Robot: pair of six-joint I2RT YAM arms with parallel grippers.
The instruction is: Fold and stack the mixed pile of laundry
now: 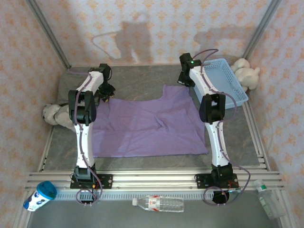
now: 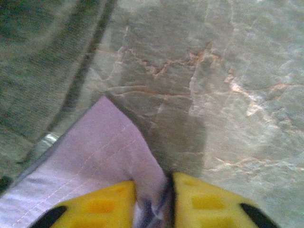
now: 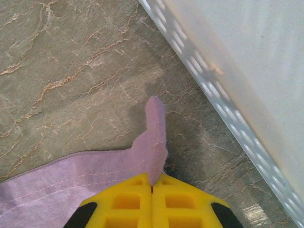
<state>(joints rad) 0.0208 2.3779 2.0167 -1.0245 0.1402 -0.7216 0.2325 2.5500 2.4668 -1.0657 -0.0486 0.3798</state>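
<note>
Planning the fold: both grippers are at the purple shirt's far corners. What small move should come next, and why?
Probably lift both corners slightly, together. The left gripper and right gripper each pinch a far corner of the lavender T-shirt, which lies spread flat on the table; raising that edge evenly would likely start a fold toward the near hem.

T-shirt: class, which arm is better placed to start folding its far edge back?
Probably the right. The right gripper is clamped tight on the T-shirt hem, cloth poking past its tips. The left gripper also holds cloth, but its jaws look less tightly closed.
</note>
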